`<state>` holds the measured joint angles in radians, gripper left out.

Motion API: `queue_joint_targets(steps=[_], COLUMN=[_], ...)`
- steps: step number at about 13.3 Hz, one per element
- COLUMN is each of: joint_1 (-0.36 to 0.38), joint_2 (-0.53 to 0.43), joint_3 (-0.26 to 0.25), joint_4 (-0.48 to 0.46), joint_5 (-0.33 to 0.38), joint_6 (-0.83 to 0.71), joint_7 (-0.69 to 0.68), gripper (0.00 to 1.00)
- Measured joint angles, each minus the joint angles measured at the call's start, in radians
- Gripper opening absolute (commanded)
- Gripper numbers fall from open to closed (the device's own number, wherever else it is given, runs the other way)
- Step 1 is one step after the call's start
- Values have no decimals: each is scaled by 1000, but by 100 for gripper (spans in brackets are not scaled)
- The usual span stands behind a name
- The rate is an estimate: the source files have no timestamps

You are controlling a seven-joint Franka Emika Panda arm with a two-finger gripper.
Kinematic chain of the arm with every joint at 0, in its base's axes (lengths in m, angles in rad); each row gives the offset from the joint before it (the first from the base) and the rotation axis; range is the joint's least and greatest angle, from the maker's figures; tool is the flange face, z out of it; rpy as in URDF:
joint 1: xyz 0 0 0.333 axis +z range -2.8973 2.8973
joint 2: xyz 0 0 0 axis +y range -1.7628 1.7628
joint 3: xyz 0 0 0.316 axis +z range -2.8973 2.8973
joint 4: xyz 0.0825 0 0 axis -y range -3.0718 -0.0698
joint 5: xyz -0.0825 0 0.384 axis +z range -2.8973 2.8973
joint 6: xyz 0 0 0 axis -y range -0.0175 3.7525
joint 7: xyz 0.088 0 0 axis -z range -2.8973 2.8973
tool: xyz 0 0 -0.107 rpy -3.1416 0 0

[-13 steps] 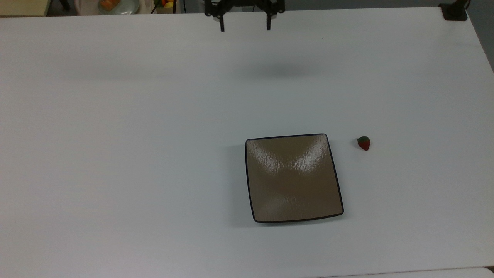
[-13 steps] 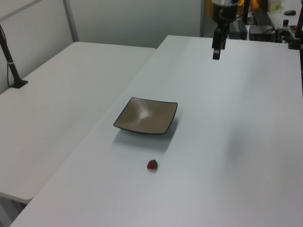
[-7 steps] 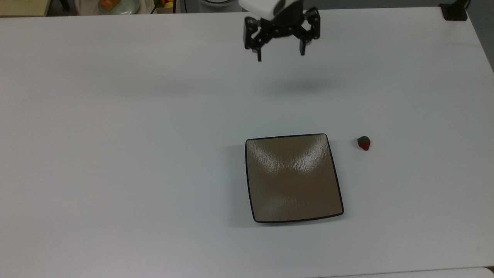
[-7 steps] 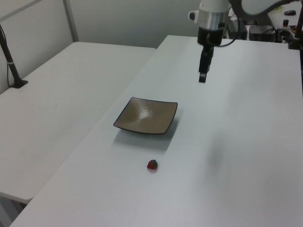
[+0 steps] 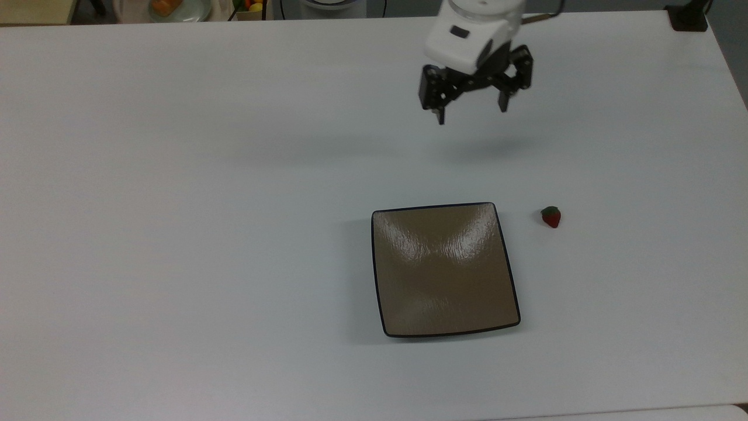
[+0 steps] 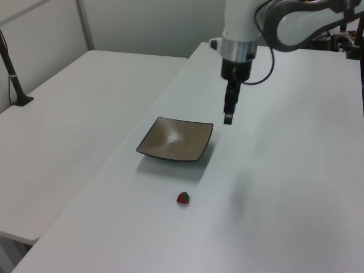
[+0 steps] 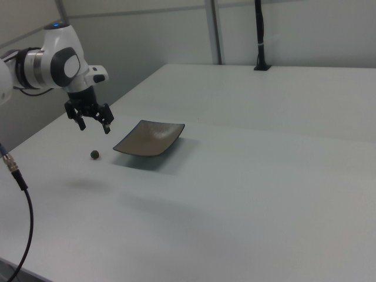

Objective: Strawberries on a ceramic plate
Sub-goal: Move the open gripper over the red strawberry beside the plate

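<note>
No text, label, brand, number or sign can be read in any of the views.

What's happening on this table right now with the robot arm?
A Franka arm holds its gripper open in the air above the white table, carrying nothing. A small strawberry lies on the table just off the top view's right of the square tan-brown ceramic plate, not touching it. The plate is empty, so the strawberry has yet to be picked up.
</note>
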<state>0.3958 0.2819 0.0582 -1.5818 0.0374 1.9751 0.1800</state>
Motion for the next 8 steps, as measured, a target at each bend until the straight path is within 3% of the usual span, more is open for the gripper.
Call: queue_joint_targets(steps=[4, 8], joint_1=[64, 112], joint_2=[140, 240], joint_3=[1, 1], joint_4=[106, 133], joint_5=[0, -1], joint_6=[52, 205], joint_7=[45, 46], gripper=[100, 100])
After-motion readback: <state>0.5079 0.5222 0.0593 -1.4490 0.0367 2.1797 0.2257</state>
